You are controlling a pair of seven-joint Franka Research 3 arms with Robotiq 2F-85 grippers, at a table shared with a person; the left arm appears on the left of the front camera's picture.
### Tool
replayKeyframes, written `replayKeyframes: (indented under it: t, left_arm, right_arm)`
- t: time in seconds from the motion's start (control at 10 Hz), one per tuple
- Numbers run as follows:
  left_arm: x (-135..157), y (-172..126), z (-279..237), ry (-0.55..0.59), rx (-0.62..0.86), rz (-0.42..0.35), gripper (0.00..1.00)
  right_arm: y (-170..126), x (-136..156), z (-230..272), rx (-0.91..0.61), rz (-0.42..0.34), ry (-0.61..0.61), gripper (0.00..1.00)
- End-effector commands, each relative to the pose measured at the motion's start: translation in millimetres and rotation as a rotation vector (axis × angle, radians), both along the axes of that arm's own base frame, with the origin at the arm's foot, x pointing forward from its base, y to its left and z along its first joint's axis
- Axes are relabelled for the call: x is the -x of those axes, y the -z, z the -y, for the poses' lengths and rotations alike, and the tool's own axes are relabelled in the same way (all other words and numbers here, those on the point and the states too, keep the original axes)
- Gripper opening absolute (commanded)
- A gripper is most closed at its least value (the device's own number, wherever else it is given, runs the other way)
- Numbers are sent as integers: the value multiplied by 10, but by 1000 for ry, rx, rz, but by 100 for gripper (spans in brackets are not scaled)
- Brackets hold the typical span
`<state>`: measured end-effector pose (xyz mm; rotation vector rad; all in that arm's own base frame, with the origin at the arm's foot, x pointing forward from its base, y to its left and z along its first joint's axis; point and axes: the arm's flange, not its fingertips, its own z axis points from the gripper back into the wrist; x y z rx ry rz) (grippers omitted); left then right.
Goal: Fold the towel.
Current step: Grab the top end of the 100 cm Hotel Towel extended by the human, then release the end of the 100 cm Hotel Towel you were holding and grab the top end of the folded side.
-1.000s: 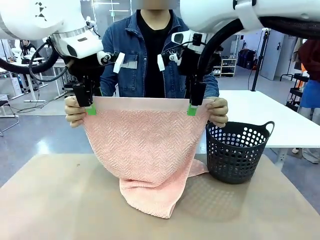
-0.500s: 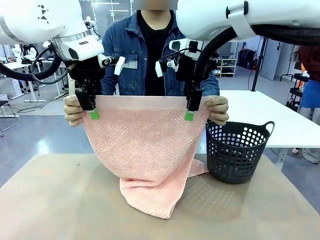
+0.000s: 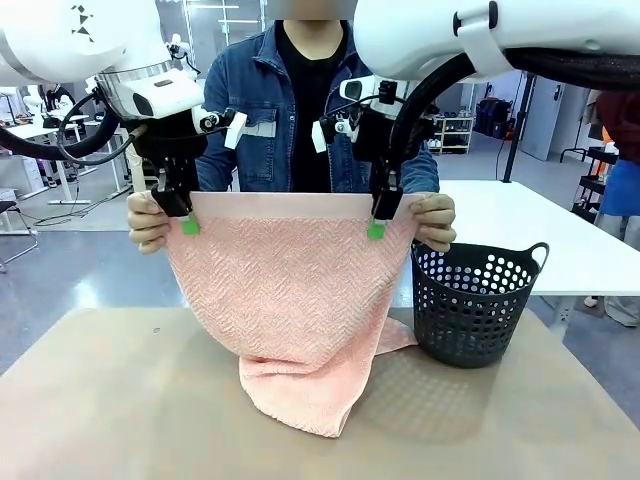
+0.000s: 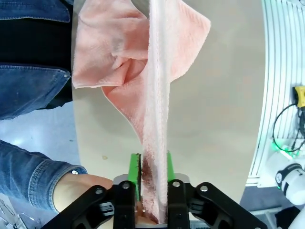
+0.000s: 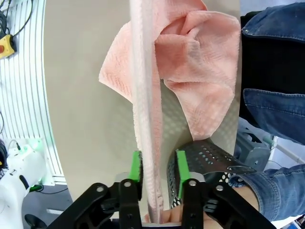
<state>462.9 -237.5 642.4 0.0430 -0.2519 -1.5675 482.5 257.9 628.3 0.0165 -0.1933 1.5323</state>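
Two pincers (image 3: 187, 222) (image 3: 376, 226), narrowly parted, astride towel (image 3: 290, 290)

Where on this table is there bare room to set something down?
Bare tan tabletop left of the salmon-pink herringbone towel, and the near strip in front of the dark perforated plastic basket. Crowded: the middle where the towel heaps, and the basket's corner.

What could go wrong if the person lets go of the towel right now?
The right gripper is not clamped tight: a gap shows beside the towel, so that corner might slip once the person's hand beside it releases. The towel's lower end lies bunched on the table; folding now could trap creases. The basket stands close by and could be knocked by a swinging arm.
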Motion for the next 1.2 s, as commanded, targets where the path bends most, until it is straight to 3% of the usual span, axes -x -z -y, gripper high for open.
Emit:
replayKeyframes:
  t: [0.0, 0.4, 0.5, 0.6, 1.1]
  left_arm:
    - [1, -43, -22, 7, 21, -24, 0]
    - [34, -18, -76, -29, 35, -14, 0]
    - [1, 1, 1, -1, 2, -2, 0]
    - [1, 1, 1, -1, 2, -2, 0]
    - [1, 1, 1, -1, 2, -2, 0]
  right_arm:
    - [20, 37, 8, 7, 13, 40, 0]
    - [4, 69, 18, -17, 24, 56, 0]
    - [43, 99, 26, 45, 20, 69, 0]
    - [-34, 15, 4, -5, 6, 14, 0]
    - [-34, 15, 4, -5, 6, 14, 0]
